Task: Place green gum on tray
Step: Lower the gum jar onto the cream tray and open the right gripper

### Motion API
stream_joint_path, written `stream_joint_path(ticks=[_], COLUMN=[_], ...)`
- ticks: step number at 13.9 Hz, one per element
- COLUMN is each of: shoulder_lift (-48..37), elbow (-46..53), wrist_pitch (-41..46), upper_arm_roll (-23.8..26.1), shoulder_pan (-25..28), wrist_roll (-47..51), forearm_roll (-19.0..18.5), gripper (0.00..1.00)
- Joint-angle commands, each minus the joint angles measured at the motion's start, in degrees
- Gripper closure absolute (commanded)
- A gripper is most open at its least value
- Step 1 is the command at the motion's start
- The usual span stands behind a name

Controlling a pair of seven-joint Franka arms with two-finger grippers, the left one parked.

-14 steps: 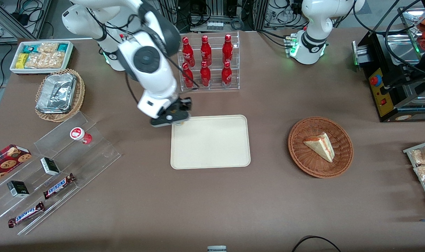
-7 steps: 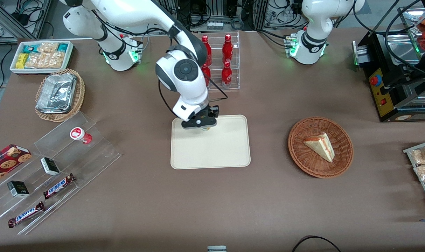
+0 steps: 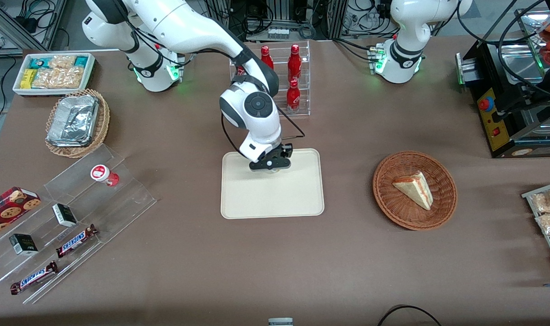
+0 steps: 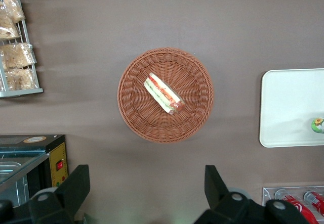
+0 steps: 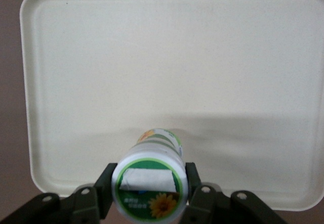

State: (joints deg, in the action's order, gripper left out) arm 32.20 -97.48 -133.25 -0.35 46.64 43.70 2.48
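Cream-beige rectangular tray (image 3: 297,199) lies under my jaws (image 3: 271,168), which clench the small green-lidded gum bottle (image 5: 150,183) above the tray's 12 o'clock edge. Carrying looks done; next I'd lower it and release onto the tray.

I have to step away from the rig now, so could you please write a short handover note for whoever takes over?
Gripper: shut on the green gum, above the tray, over the part of it farther from the front camera.
Done: gum picked up and carried over the tray.
Left: lower it, set it on the tray, open the fingers, withdraw.
The bottle does not touch the tray yet.
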Motion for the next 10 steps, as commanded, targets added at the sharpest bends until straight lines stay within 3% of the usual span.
stream_joint_path(ticks=[1,9,10], shoulder_lift=[1.54,3.48,3.57], elbow=[1.07,0.45,0.45], wrist_pitch=[-1.39,-4.47,-4.47], upper_arm_roll=[-0.18,-0.26,-0.26], shoulder_pan=[-0.41,-0.5,-0.58], wrist_roll=[0.25,0.34,0.34], forearm_roll=[0.94,1.12,1.12], gripper=[1.0,1.0,0.96])
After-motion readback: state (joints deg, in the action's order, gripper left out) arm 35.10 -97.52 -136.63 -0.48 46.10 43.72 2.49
